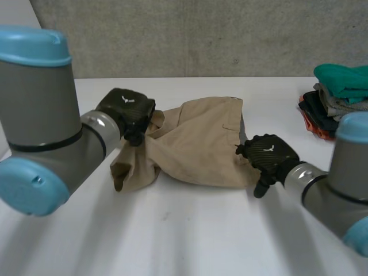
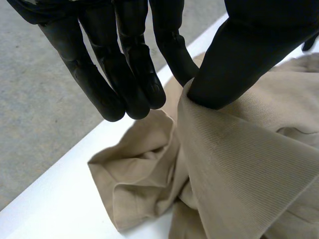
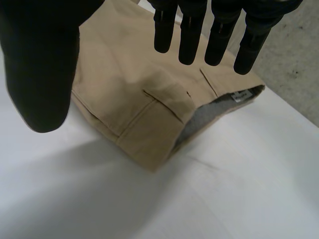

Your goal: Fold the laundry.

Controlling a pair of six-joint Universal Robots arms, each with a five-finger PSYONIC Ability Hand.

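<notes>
White table (image 1: 190, 241) w/ grey concrete wall (image 1: 190, 34) behind, head view: tan garment (image 1: 201, 144) lies approx mid-table, spread flat on its right part, bunched and drawn up into a peak at its left end. Left hand (image 1: 127, 112) sits on that peak, at the garment's left end, cloth hanging down below it to the table. Right hand (image 1: 267, 154) is low at the garment's right edge, near the front corner; can't tell from here if it touches the cloth. Stack of folded clothes (image 1: 339, 98) (teal on top, then grey, black, red-orange) sits at the table's far right, well apart from the garment. Left wrist view: thumb (image 2: 239, 55) and one finger (image 2: 174, 55) pinch a raised ridge of the tan garment (image 2: 239, 164) between them; the other fingers (image 2: 114, 84) are straight, close together, off the cloth. Rest of the cloth lies crumpled on the table (image 2: 55, 204) below the hand, w/ grey floor (image 2: 35, 99) past the table edge. Right wrist view: fingers (image 3: 189, 35) straight, slightly spread, above the tan garment (image 3: 129, 89), thumb (image 3: 42, 74) held apart to one side, nothing between them. Under the fingertips the cloth lies flat, w/ a pocket flap (image 3: 167, 94) and a strip of grey lining (image 3: 214, 112) showing at the edge.
</notes>
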